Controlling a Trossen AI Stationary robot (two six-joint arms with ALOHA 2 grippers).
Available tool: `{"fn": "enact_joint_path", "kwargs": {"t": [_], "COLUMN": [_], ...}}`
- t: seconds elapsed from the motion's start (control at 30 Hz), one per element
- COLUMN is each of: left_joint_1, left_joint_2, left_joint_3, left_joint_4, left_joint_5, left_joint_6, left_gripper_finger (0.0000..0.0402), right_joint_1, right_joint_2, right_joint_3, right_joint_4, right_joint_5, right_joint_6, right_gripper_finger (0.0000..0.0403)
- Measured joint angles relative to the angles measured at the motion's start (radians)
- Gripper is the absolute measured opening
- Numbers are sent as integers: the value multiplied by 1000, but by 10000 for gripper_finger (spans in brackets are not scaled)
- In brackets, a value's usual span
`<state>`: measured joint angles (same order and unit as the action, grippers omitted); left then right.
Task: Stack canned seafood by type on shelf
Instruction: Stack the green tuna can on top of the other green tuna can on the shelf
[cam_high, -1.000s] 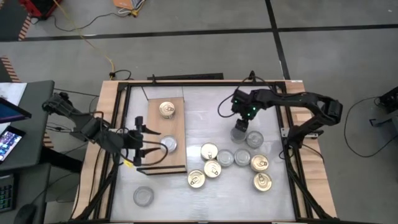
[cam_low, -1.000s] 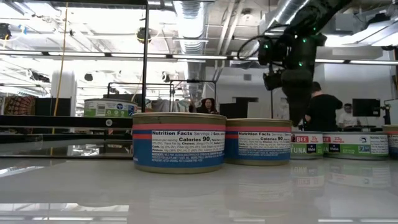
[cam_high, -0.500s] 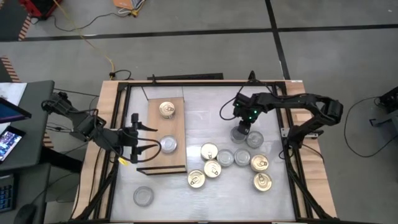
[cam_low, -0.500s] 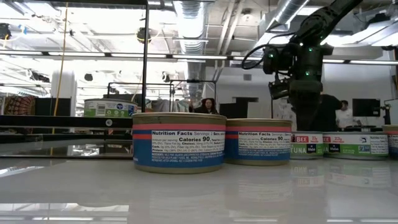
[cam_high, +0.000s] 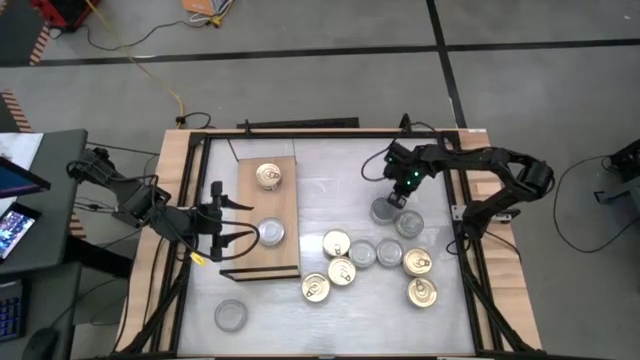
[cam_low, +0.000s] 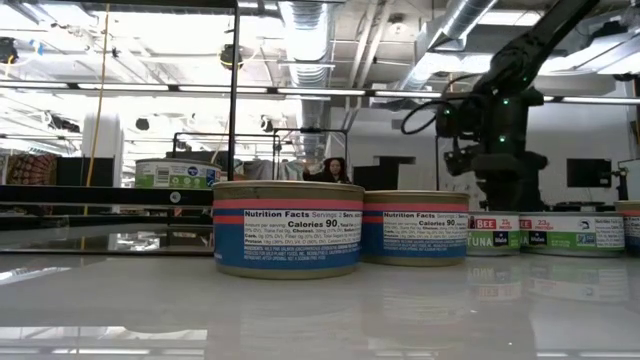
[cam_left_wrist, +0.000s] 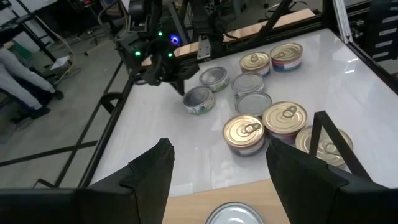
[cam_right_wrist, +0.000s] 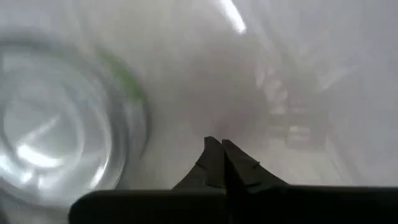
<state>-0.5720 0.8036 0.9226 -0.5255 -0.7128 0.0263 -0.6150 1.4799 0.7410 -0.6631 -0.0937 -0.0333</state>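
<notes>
Right pincer (cam_high: 396, 197) is sitting pressed together, empty, with silver tin (cam_high: 385, 210) just at its 7 o'clock on the bench; left pincer (cam_high: 232, 228) is hovering spread over shelf (cam_high: 287, 205).

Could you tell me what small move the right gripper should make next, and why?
Probably open the right gripper again and shift it over the silver tin before closing. Its fingers are shut on nothing, and the tin lies beside them on the table, not between them.
</notes>
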Motion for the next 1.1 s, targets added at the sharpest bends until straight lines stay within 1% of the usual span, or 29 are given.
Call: {"fn": "enact_joint_path", "kwargs": {"t": [0.2,0.33,0.43,0.57,0.63,0.7,0.83,0.93,1.0,1.1], "left_joint_1": [0,0,0,0,0,0,0,1,1,1], "left_joint_2": [0,0,0,0,0,0,0,0,0,1], "left_joint_3": [0,0,0,0,0,0,0,0,0,0], "left_joint_4": [-1,-5,-5,-5,-6,-6,-6,-6,-6,-7], "left_joint_5": [-5,-12,-13,-13,-13,-13,-17,-18,-17,-13], "left_joint_6": [0,10,15,14,15,15,15,7,-2,-12], "left_gripper_finger": [245,245,245,245,245,245,245,245,245,245], "right_joint_1": [-67,-70,-36,55,108,157,228,233,214,166], "right_joint_2": [-7,-45,-106,-196,-224,-238,-219,-181,-152,-100], "right_joint_3": [9,49,81,85,85,85,86,86,86,86], "right_joint_4": [-7,-82,-139,-148,-144,-132,-102,-95,-96,-94], "right_joint_5": [-5,-3,35,39,38,39,40,47,47,41], "right_joint_6": [-19,-23,-12,-1,7,18,54,68,66,62], "right_gripper_finger": [61,72,73,77,86,102,160,202,216,212]}}
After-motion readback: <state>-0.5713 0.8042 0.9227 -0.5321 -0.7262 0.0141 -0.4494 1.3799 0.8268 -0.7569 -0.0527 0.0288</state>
